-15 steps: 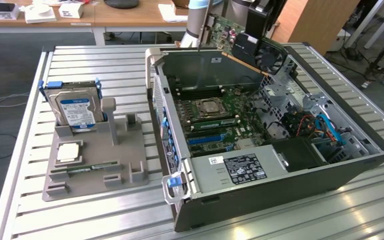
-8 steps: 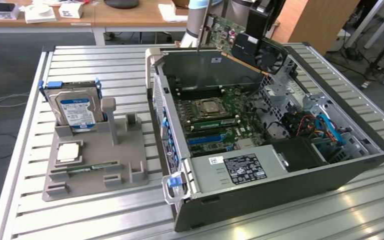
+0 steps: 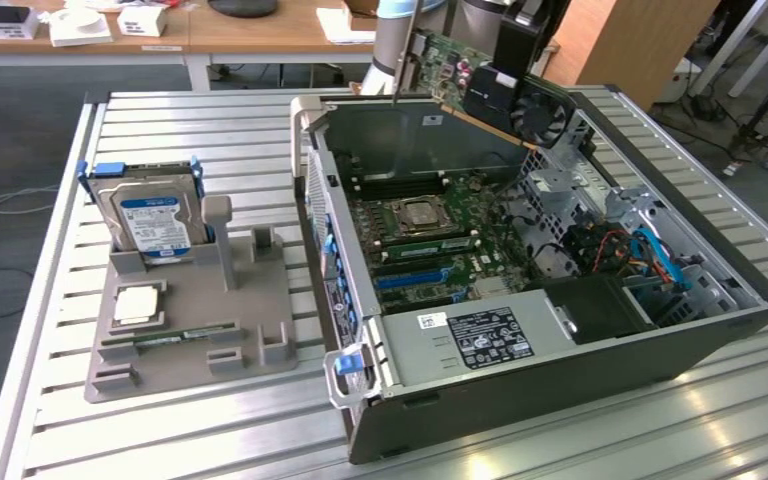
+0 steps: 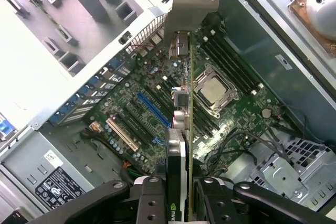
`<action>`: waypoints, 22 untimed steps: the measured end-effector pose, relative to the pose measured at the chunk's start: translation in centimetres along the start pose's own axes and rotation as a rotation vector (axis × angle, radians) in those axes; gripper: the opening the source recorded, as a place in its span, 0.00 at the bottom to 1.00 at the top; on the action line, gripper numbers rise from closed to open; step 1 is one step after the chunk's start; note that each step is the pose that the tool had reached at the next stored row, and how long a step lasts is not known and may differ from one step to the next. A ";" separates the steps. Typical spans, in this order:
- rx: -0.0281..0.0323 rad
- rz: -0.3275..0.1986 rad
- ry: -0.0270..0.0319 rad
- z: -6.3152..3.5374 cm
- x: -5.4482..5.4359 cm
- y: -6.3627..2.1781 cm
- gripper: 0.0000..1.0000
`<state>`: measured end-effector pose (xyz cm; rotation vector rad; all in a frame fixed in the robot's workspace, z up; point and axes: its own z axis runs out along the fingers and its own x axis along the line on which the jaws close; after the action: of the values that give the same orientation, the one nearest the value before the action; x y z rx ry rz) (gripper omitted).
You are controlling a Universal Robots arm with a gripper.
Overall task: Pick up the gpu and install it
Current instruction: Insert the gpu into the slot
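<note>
Above the case (image 3: 560, 396) rim, gripper (image 4: 178, 184) holds gpu (image 3: 480, 82) clear

The gpu (image 3: 491, 85) has a matt black plastic cooler (image 3: 528, 103) and a dull, bare metal bracket (image 4: 190, 3). The computer case (image 3: 398, 140) is bare grey sheet metal inside, and the table (image 3: 157, 430) has smooth, slightly shiny metal slats.

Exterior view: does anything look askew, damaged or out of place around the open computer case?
Only the gpu: it hangs tilted above the case, gripped by the tool, not seated in any slot. Nothing looks spilled or damaged.
</note>
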<state>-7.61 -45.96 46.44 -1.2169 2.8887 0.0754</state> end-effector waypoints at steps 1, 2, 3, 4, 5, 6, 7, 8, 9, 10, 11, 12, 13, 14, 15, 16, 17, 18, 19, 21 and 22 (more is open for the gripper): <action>-0.0001 -0.004 0.0002 0.00 0.0 0.00 0.28; -0.0002 -0.007 0.0003 0.00 0.0 0.00 0.28; -0.0002 -0.011 0.0004 0.00 0.0 0.00 0.28; -0.0004 -0.014 0.0006 0.00 0.0 0.00 0.28; -0.0004 -0.018 0.0007 0.00 0.0 0.00 0.28; -0.0005 -0.021 0.0009 0.00 0.0 0.00 0.28; -0.0006 -0.025 0.0010 0.00 0.0 0.00 0.28; -0.0006 -0.028 0.0012 0.00 0.0 0.00 0.28; -0.0008 -0.031 0.0013 0.00 0.0 0.00 0.28; -0.0009 -0.035 0.0014 0.00 0.0 0.00 0.28; -0.0010 -0.038 0.0016 0.00 0.0 0.00 0.28; -0.0010 -0.041 0.0017 0.00 0.0 0.00 0.28; -0.0011 -0.044 0.0019 0.00 0.0 0.00 0.28; -0.0011 -0.048 0.0020 0.00 0.0 0.00 0.28; -0.0012 -0.051 0.0022 0.00 0.0 0.00 0.28; -0.0013 -0.054 0.0022 0.00 0.0 0.00 0.28; -0.0014 -0.058 0.0024 0.00 0.0 0.00 0.28; -0.0015 -0.061 0.0025 0.00 0.0 0.00 0.28; -0.0016 -0.064 0.0027 0.00 0.0 0.00 0.28; -0.0017 -0.071 0.0030 0.00 0.0 0.00 0.28; -0.0019 -0.075 0.0031 0.00 0.0 0.00 0.28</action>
<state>-7.61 -45.96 46.43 -1.3254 2.8425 0.0758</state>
